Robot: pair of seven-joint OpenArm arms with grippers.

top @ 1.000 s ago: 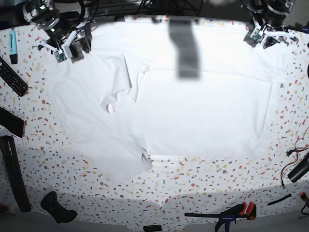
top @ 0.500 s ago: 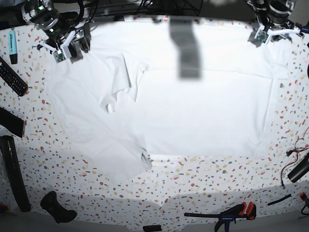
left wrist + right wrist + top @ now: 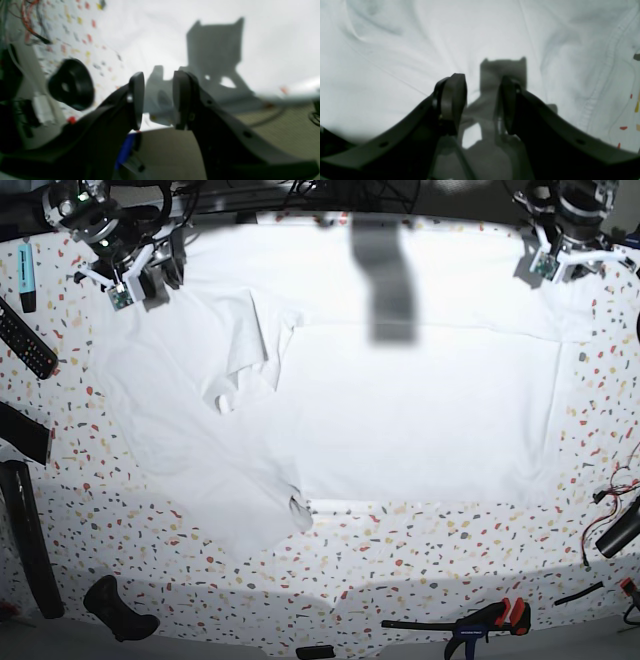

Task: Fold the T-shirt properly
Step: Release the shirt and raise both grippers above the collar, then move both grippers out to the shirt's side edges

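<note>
The white T-shirt [image 3: 400, 410] lies spread over most of the speckled table [image 3: 400, 550]. Its left part is folded over, with a loose flap [image 3: 245, 360]. My right gripper [image 3: 135, 285] hovers at the far left corner of the shirt. In the right wrist view this gripper [image 3: 480, 103] is open, with only wrinkled white cloth [image 3: 395, 37] and a stitched hem [image 3: 597, 95] below it. My left gripper [image 3: 560, 268] hangs at the far right corner. The left wrist view shows that gripper [image 3: 158, 100] open and empty above the shirt's edge [image 3: 250, 30].
A remote control [image 3: 25, 340], a blue pen-like thing [image 3: 27, 275] and black items [image 3: 25, 530] lie along the left edge. A clamp [image 3: 480, 620] rests at the front. Wires and a black cylinder [image 3: 620, 530] sit at the right. A dark blur [image 3: 385, 280] hangs at top centre.
My left gripper has drifted slightly. The folded flap on the shirt's left side has kept its shape.
</note>
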